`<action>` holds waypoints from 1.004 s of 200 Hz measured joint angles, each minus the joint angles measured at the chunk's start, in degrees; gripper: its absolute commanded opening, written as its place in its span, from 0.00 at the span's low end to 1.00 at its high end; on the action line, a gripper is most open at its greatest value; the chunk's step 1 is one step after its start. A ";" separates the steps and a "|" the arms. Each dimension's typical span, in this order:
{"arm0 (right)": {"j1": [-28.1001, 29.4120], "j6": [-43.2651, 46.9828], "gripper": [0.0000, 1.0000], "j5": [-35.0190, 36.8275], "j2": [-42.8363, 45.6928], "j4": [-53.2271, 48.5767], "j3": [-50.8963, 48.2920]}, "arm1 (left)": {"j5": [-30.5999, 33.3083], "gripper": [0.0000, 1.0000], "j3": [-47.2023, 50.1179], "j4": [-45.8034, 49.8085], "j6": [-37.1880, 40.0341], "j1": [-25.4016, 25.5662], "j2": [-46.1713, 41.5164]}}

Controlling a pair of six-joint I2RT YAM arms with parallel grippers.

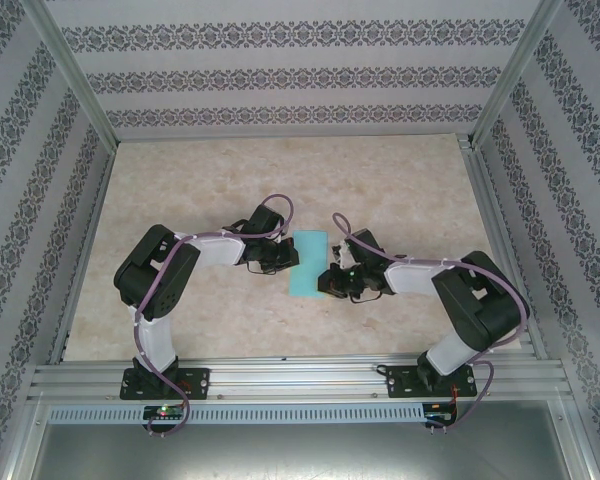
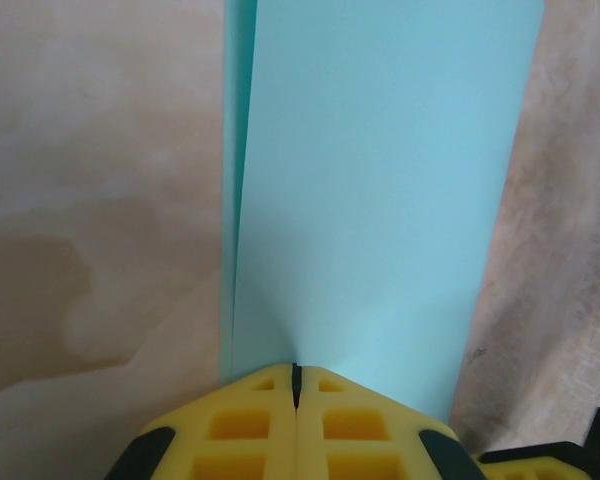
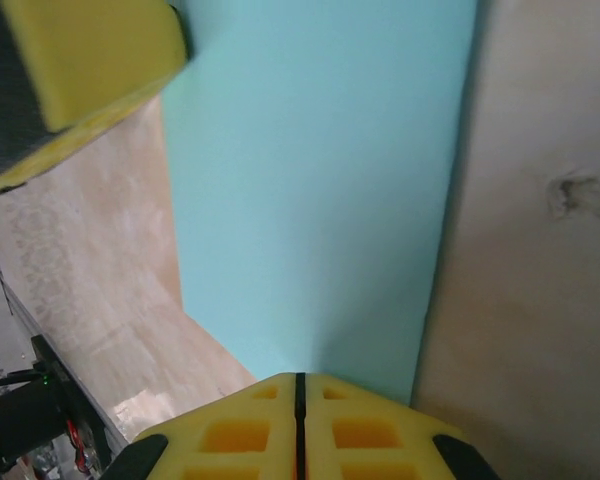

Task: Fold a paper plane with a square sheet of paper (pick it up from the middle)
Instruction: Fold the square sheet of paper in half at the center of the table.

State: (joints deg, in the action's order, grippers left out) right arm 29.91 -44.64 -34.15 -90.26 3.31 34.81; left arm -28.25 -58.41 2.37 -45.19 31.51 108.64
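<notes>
— Where's the square sheet of paper [image 1: 307, 263]?
— Mid worktop [image 1: 400, 190]. The left pincer [image 2: 295, 385] pinches an edge and the right pincer [image 3: 300, 385] presses along the fold, both shut tight.
— A plane yet?
— No. It looks folded in half once. Nose and wings are not done.
</notes>
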 measured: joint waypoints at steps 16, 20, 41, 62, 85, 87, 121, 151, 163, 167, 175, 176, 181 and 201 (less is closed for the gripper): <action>-1.25 0.00 0.09 0.59 1.33 -1.66 2.03 | -0.02 0.00 0.00 0.02 0.07 0.00 0.00; -1.86 -0.02 0.09 0.90 1.36 -1.90 2.89 | 0.00 0.00 -0.02 0.07 0.17 0.00 0.02; -5.20 -0.04 0.09 1.77 -0.22 -2.25 8.41 | 0.00 0.00 -0.33 0.57 0.63 0.00 0.09; -7.61 -0.02 0.09 1.81 -5.25 -2.01 15.47 | -0.07 0.00 -0.61 0.96 0.92 0.00 0.22; -8.83 0.02 0.10 2.36 -11.28 -2.14 21.62 | -0.07 0.00 -0.87 1.40 1.25 0.00 0.28; -8.90 0.02 0.10 2.32 -11.85 -2.23 22.05 | -0.07 0.00 -0.87 1.42 1.27 0.00 0.28; -9.94 0.24 0.10 2.03 -19.56 -2.75 26.27 | -0.07 0.00 -0.98 1.55 1.33 0.00 0.28; -10.64 0.92 0.10 1.73 -23.28 -3.63 27.06 | -0.07 0.00 -0.98 1.66 1.49 0.00 0.28; -10.67 1.11 0.11 1.73 -23.52 -3.67 27.41 | -0.09 0.00 -0.96 1.66 1.49 0.00 0.28; -10.67 1.14 0.11 1.73 -23.52 -3.76 27.47 | -0.09 0.00 -0.96 1.64 1.49 0.00 0.28; -10.64 1.27 0.11 1.75 -23.52 -4.00 27.65 | -0.09 0.00 -0.96 1.64 1.49 0.00 0.28; -10.64 1.27 0.11 1.75 -23.52 -4.00 27.69 | -0.07 0.00 -0.98 1.64 1.49 0.00 0.28; -10.64 1.33 0.11 1.75 -23.52 -4.31 27.85 | -0.09 0.00 -0.98 1.66 1.49 0.00 0.28; -10.69 1.55 0.11 1.75 -23.43 -5.64 28.63 | -0.07 0.00 -0.98 1.66 1.51 0.00 0.28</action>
State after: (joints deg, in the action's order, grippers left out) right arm 19.22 -43.09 -32.40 -113.69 -2.33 63.44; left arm -28.32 -59.40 4.03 -43.68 31.51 108.92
